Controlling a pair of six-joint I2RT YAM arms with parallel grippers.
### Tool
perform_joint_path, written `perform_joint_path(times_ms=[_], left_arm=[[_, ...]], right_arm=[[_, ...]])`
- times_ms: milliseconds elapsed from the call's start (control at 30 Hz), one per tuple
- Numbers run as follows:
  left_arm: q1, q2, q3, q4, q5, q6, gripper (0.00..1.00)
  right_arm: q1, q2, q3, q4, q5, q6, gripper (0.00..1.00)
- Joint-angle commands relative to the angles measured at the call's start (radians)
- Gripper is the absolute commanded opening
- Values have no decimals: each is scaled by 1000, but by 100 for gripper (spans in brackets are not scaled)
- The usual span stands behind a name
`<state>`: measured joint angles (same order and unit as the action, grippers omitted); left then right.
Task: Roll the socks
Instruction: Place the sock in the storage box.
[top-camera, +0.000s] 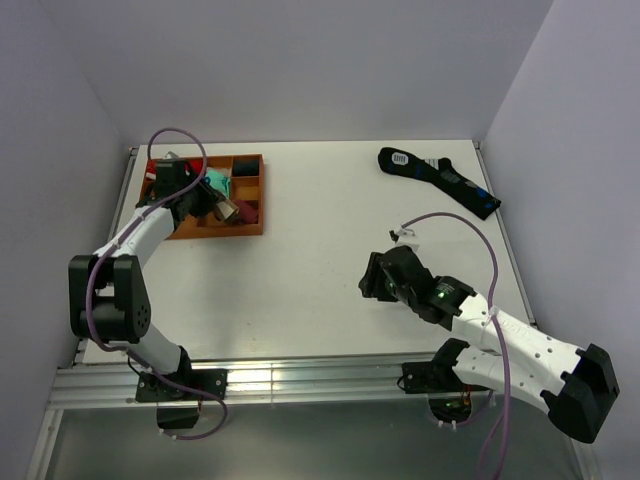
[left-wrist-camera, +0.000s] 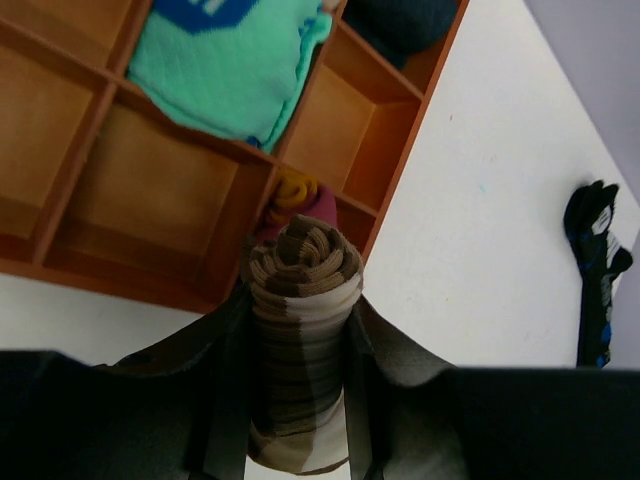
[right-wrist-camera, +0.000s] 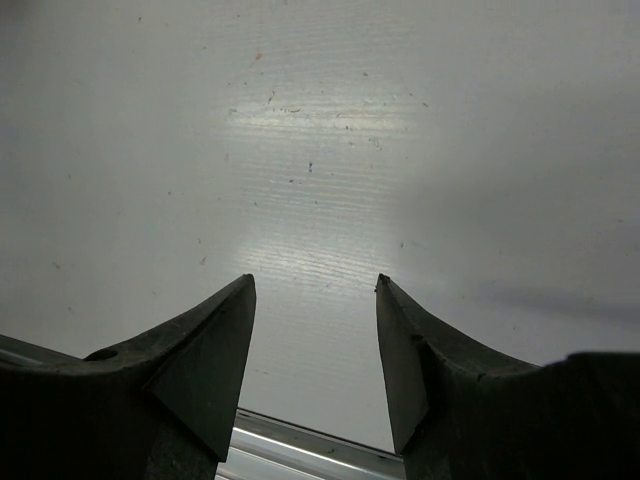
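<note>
My left gripper (left-wrist-camera: 300, 300) is shut on a rolled brown-and-cream striped sock (left-wrist-camera: 302, 330) and holds it above the near right part of the orange wooden tray (left-wrist-camera: 170, 195). The top view shows the same gripper (top-camera: 222, 208) and sock roll (top-camera: 228, 210) over the tray (top-camera: 255, 195). The tray holds a teal sock (left-wrist-camera: 235, 70), a dark sock roll (left-wrist-camera: 400, 25) and a yellow-and-maroon roll (left-wrist-camera: 300, 195). A flat black sock with blue marks (top-camera: 440, 180) lies at the table's far right and shows in the left wrist view (left-wrist-camera: 595, 270). My right gripper (right-wrist-camera: 315, 290) is open and empty over bare table.
The white table (top-camera: 320, 270) is bounded by grey walls at the back and sides. A metal rail (top-camera: 300, 380) runs along the near edge, and it shows in the right wrist view (right-wrist-camera: 300, 450). The right arm (top-camera: 480, 320) lies low at the near right.
</note>
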<state>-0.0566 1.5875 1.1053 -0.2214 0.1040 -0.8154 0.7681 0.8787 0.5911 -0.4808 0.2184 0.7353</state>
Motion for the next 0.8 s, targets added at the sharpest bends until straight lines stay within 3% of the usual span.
perform_joint_path(times_ms=[0, 167, 367, 767], left_arm=[[38, 15, 2, 151, 85, 13, 0], [89, 57, -31, 229, 143, -10, 0], [132, 84, -160, 468, 220, -100, 0], [166, 189, -222, 649, 277, -177, 0]], right_arm=[[5, 3, 38, 39, 33, -48, 59], [5, -4, 9, 64, 39, -63, 59], [5, -15, -13, 84, 36, -77, 59], [5, -27, -66, 134, 25, -79, 59]])
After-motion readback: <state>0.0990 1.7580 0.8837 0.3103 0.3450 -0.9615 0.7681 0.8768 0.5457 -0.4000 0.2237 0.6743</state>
